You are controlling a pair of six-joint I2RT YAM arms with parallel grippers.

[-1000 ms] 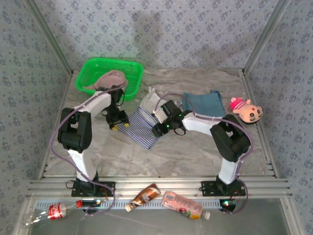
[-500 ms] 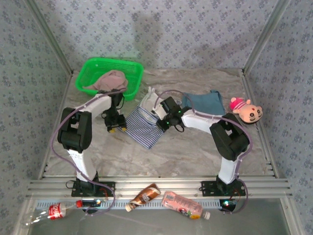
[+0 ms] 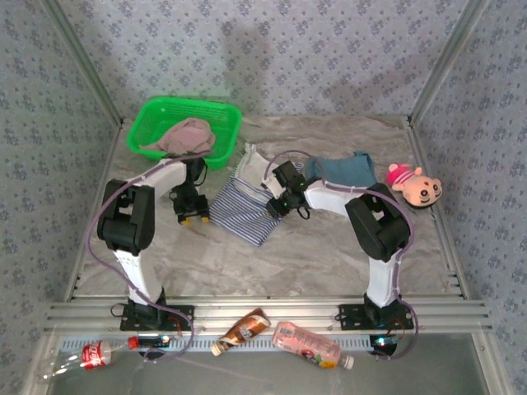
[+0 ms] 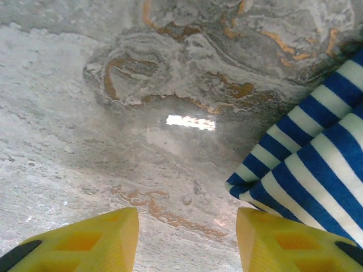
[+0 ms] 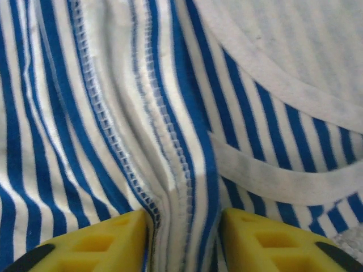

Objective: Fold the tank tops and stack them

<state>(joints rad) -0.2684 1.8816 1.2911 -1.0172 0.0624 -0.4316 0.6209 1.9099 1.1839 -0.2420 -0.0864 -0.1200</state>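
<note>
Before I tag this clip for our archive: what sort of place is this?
Probably a robot test cell, not a home: a marble-look table framed in aluminium, patterned wallpaper panels closing it in, and staged props, a green basket, a striped tank top, a plush toy.

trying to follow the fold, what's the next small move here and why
Probably close the right gripper on the striped tank top: its open fingers straddle a raised ridge along the seam. The left gripper hangs open over bare table beside the corner.

One tank top (image 3: 188, 134) lies inside the basket (image 3: 156, 115).
</note>
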